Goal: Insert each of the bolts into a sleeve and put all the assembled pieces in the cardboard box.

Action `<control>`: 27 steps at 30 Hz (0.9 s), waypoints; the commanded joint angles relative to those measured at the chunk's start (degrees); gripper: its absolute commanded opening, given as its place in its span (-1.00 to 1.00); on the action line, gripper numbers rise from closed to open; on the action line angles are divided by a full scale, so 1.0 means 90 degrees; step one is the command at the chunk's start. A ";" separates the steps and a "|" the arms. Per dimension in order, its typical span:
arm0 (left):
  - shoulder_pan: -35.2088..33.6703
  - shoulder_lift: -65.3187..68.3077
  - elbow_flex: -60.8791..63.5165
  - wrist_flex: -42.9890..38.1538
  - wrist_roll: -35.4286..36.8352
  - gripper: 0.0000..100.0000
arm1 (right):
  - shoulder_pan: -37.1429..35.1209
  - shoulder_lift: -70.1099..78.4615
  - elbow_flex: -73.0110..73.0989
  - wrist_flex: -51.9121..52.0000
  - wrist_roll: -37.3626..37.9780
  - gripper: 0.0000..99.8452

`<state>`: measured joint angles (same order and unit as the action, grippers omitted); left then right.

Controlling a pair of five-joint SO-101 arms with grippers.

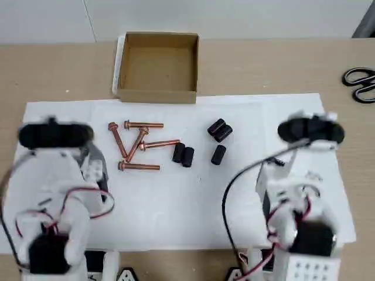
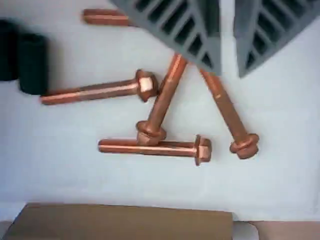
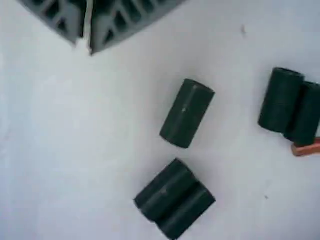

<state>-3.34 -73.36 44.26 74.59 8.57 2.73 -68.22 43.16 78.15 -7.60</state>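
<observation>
Several copper bolts lie scattered on the white sheet, in front of the open cardboard box. Black sleeves lie to their right: a pair, another pair and a single one. My left gripper hovers over the bolts, its jaws a narrow slit apart and holding nothing. My right gripper is shut and empty, a short way from the single sleeve and a sleeve pair.
Scissors rest on the wooden table at the far right. The left arm and right arm stand at the near edge. Bare white sheet lies between them. The box edge appears beyond the bolts.
</observation>
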 commanded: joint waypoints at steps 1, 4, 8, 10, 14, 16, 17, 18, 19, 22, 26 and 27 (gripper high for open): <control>-0.0020 0.1348 -0.1705 0.0479 0.0645 -0.98 | -0.0054 0.1402 -0.1553 0.0737 -0.0107 -0.99; -0.0020 0.2178 -0.2681 0.1104 0.0694 -0.98 | -0.0054 0.2212 -0.2510 0.1617 -0.0068 -0.99; -0.0029 0.3106 -0.3355 0.1954 0.0586 -0.98 | -0.0054 0.3101 -0.3204 0.2330 -0.0059 -0.99; -0.0029 0.3575 -0.3355 0.2198 0.0234 -0.98 | -0.0015 0.3433 -0.3204 0.2330 -0.0059 -0.99; -0.0029 0.4513 -0.3414 0.2667 -0.0430 -0.98 | -0.0259 0.3961 -0.3214 0.2330 -0.0059 -0.99; -0.0029 0.4952 -0.3414 0.2852 -0.0537 -0.98 | -0.0484 0.4274 -0.3204 0.2330 -0.0059 -0.99; -0.0029 0.5158 -0.3414 0.2862 -0.0537 -0.98 | -0.0581 0.4449 -0.3204 0.2330 -0.0088 -0.99; -0.0039 0.5314 -0.3414 0.2862 -0.0537 -0.98 | -0.0669 0.4635 -0.3223 0.2330 -0.0098 -0.99; -0.0039 0.5480 -0.3414 0.2862 -0.0537 -0.98 | -0.0747 0.4811 -0.3233 0.2330 -0.0107 -0.99; -0.0039 0.5802 -0.3414 0.2862 -0.0537 -0.98 | -0.0933 0.5182 -0.3233 0.2330 -0.0117 -0.99; -0.0029 0.5919 -0.3414 0.2862 -0.0537 -0.98 | -0.1079 0.5436 -0.3341 0.2330 -0.0283 -0.99; -0.0029 0.5929 -0.3414 0.2862 -0.0537 -0.98 | -0.1099 0.5495 -0.3419 0.2320 -0.0430 -0.99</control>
<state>-3.34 -20.09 16.22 99.12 4.00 -6.51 -19.43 16.18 98.20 -9.01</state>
